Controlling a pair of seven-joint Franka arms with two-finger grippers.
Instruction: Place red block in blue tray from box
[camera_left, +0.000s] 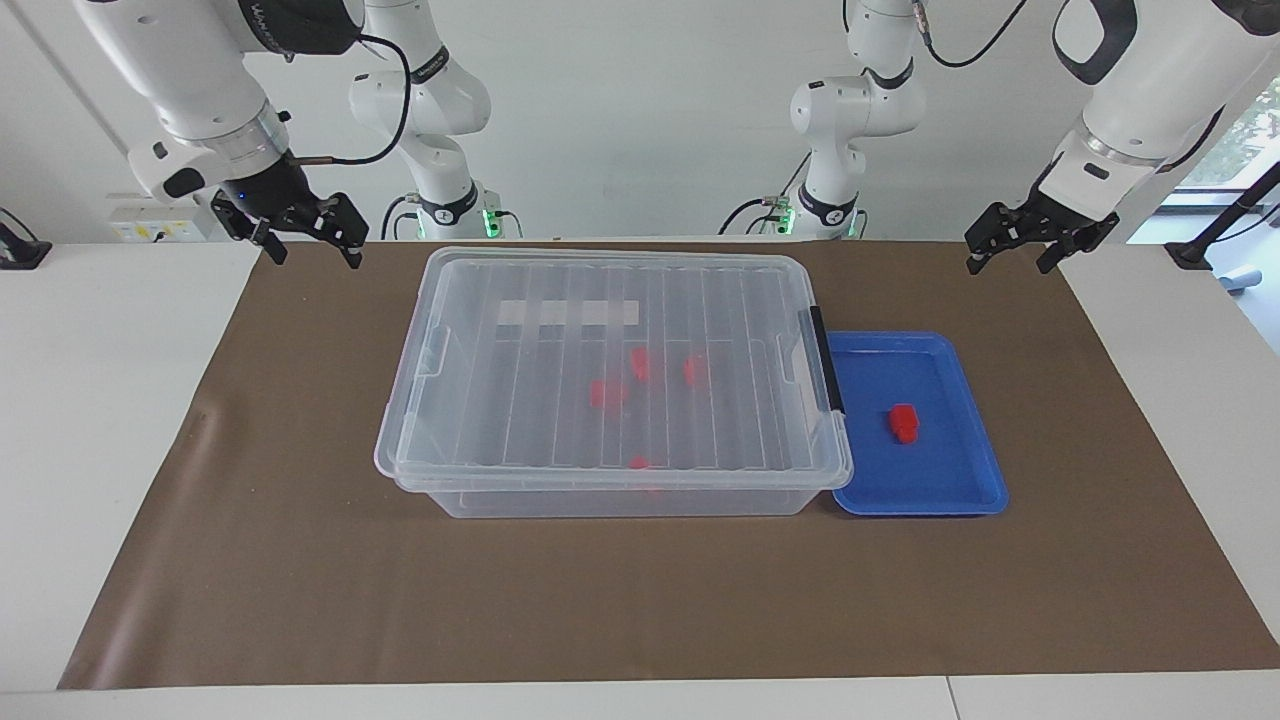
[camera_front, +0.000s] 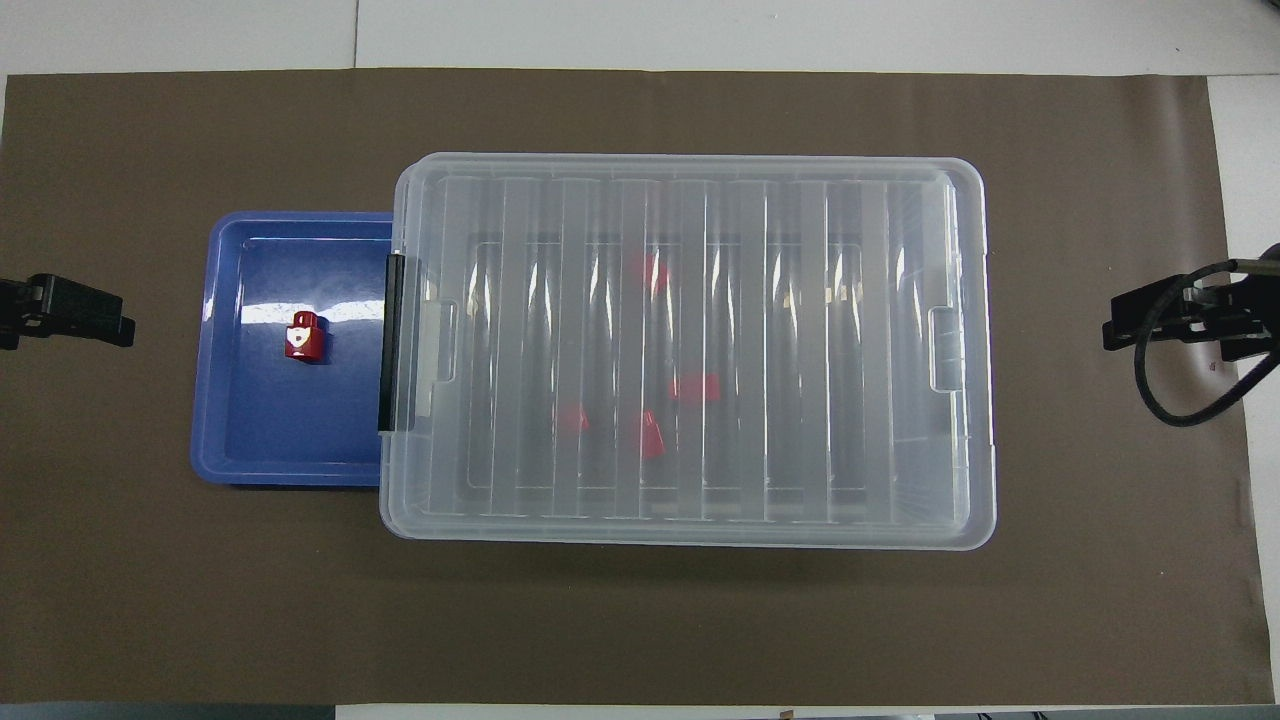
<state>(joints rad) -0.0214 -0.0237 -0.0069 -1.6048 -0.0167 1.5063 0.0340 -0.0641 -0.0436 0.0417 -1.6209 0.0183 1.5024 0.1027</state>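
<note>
The box (camera_left: 520, 400) is a large clear bin with its ribbed lid shut, standing mid-table; it also shows in the overhead view (camera_front: 800, 350). Several red blocks lie inside it, seen through the lid. The blue tray (camera_left: 920, 505) sits against the box's black-handle end, toward the left arm's end of the table. One red block (camera_left: 904, 423) lies in the tray, also in the overhead view (camera_front: 304, 337). My right gripper (camera_left: 315, 255) is open and empty, raised over the mat's edge. My left gripper (camera_left: 1008, 262) is open and empty, raised over the mat's other end.
A brown mat (camera_left: 640, 600) covers the table under the box and tray. The box's black clip handle (camera_left: 827, 360) faces the tray. A white reflection shows on the lid. A black cable (camera_front: 1180, 390) loops off the right gripper.
</note>
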